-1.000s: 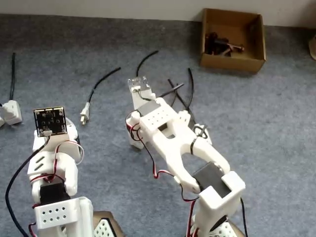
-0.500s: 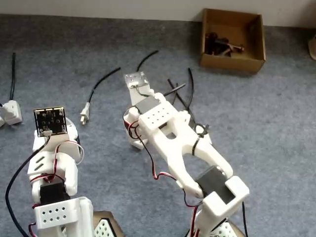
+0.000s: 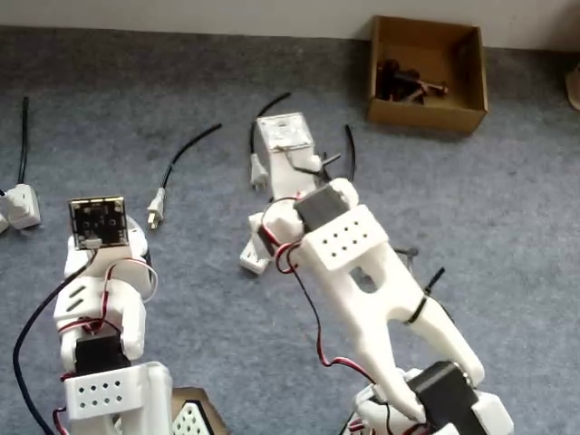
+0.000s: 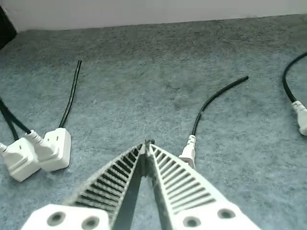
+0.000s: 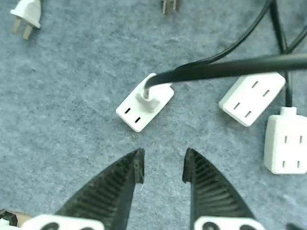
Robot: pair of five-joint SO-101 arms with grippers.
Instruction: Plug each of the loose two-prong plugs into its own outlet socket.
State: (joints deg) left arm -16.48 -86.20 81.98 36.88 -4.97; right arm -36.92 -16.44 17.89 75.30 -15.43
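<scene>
My right gripper (image 5: 163, 165) hangs open over the grey carpet, nothing between its black fingers. Just beyond its tips lies a white outlet socket (image 5: 144, 102) with a black cord plugged into one side and one pair of slots free. Two more white sockets (image 5: 252, 98) (image 5: 286, 143) lie beside it. A loose white plug (image 5: 26, 14) rests farther off. My left gripper (image 4: 147, 143) is shut and empty. A white two-prong plug (image 4: 188, 151) on a black cord lies just past its tips, also seen from above as the plug (image 3: 156, 208). Another loose plug (image 3: 258, 170) lies near the right arm's wrist.
Two white sockets (image 4: 55, 148) (image 4: 19, 158) with black cords lie near the left arm. A cardboard box (image 3: 426, 109) holding dark parts stands at the back right. Loose black cords (image 3: 349, 149) cross the carpet behind the right arm.
The right arm has raised its wrist, uncovering a white plug beside it. The left arm has barely shifted.
</scene>
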